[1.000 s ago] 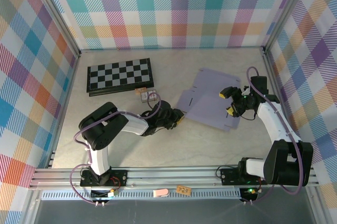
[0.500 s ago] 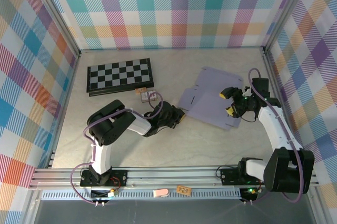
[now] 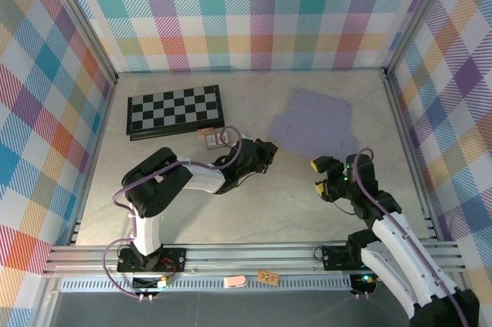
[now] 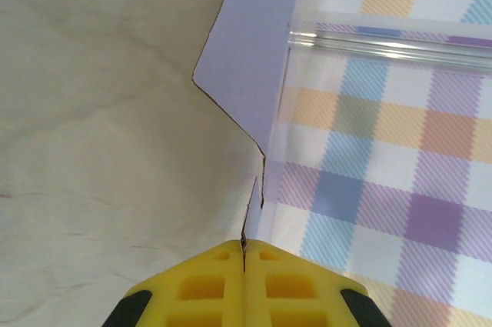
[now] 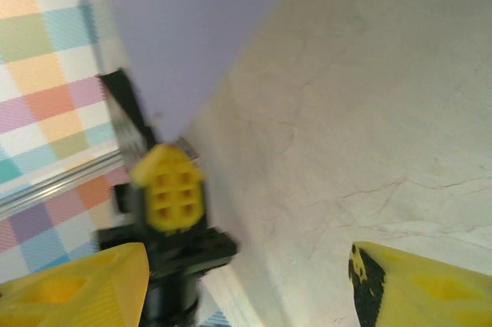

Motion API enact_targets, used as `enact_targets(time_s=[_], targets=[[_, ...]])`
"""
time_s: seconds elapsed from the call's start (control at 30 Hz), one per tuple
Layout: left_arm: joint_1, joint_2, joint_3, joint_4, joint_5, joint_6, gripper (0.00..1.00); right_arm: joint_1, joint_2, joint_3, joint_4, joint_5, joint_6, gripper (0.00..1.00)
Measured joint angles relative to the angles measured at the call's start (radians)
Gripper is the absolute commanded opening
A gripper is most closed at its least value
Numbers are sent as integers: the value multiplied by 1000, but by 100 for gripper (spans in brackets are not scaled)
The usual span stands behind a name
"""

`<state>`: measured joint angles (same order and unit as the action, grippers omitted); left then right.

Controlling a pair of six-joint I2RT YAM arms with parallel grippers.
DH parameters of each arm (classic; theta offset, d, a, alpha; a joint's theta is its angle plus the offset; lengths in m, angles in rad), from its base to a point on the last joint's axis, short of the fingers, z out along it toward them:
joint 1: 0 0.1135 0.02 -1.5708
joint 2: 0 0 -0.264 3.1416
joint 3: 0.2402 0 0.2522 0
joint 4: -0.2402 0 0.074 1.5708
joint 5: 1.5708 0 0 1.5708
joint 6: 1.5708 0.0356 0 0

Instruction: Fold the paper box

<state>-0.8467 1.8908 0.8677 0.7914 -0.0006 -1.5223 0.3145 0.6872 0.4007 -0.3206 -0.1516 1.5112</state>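
surface (image 3: 254, 204): checkerboard (image 3: 175, 110) upper left, lavender paper box (image 3: 315, 123) centre-right in top view. left end effector (image 3: 269, 150) pressed together, pinching the box's left corner edge. right end effector (image 3: 320, 176) spread, lower right, apart from the box.

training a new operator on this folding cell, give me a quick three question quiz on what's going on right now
1. True or false: the left gripper is shut on an edge of the paper box.
2. What lies on the table to the left of the paper box in the top view? A) checkerboard B) bowl C) mug
3. Fill in: the right gripper is ____ and holds nothing.

Key: 1 true; 2 A; 3 open.
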Motion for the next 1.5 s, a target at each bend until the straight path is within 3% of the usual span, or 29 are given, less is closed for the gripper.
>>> enact_targets(time_s=[0.3,0.6,0.7,0.73,0.77,0.8,0.83,0.9,0.93,1.03,1.2,1.27,1.43,1.5], targets=[[-3,-10,14,-23,-10,-34,0,34,280,-1,306,170,130,77],[-3,-45,21,-62,-8,-43,0,32,449,17,459,205,156,56],[-3,-51,33,-79,-3,-46,0,32,499,50,477,209,150,39],[-3,-56,33,-85,0,-46,0,31,512,69,476,212,148,26],[-3,-62,33,-93,-1,-45,0,27,521,90,470,215,146,6],[-3,-70,33,-104,-2,-45,0,25,524,111,466,219,141,0],[-3,-82,33,-124,0,-40,9,21,525,139,449,223,136,0],[-2,-115,38,-179,11,-10,57,10,525,227,386,216,110,0],[-1,-140,54,-238,19,17,72,4,527,282,345,215,98,0],[14,-247,163,-484,33,143,75,-14,528,451,215,211,69,0],[53,-449,415,-846,9,483,64,-62,586,802,-101,181,14,0],[64,-485,527,-983,-18,655,61,-87,676,1028,-266,153,-18,0],[67,-490,597,-1133,-53,1052,52,-114,813,1368,-516,91,-58,0],[67,-488,547,-1128,-41,1216,56,-117,832,1424,-589,68,-59,0]])
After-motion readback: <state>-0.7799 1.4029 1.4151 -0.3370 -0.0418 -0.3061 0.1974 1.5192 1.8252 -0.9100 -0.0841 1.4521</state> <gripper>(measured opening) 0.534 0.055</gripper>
